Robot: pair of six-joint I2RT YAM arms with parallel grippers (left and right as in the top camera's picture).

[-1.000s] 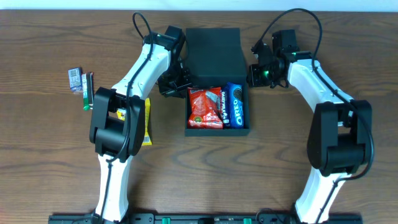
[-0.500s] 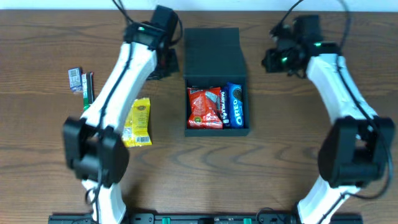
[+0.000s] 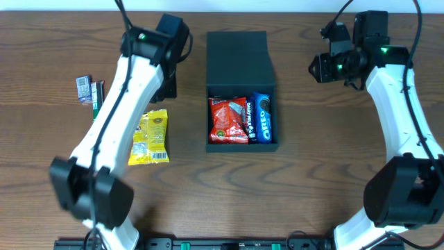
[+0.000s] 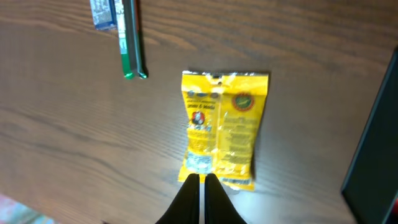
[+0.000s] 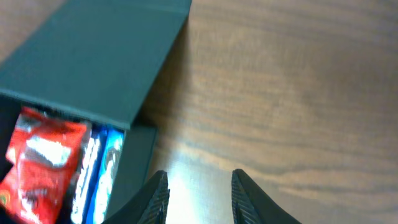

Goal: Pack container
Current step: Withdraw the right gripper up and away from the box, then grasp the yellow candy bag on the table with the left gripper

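Both arms have drawn back from the container (image 3: 237, 59), which sits at the upper centre of the overhead view with its flap lid laid open toward the top edge. Inside it lie a red packet (image 3: 229, 120) and a blue Oreo packet (image 3: 262, 118), side by side.

The left fingers (image 4: 194, 193) have swung out to the left of the frame. They are pressed together and empty, hanging just beyond the far end of the yellow packet (image 4: 225, 127) on the worktop (image 4: 298, 37) (the nearest loose item to the box).

The right fingers (image 5: 157, 196) have lifted toward the upper right. They are spread apart and hold nothing.

I judge the yellow packet is the next thing to go in. The left fingers would have to part before they could take it.
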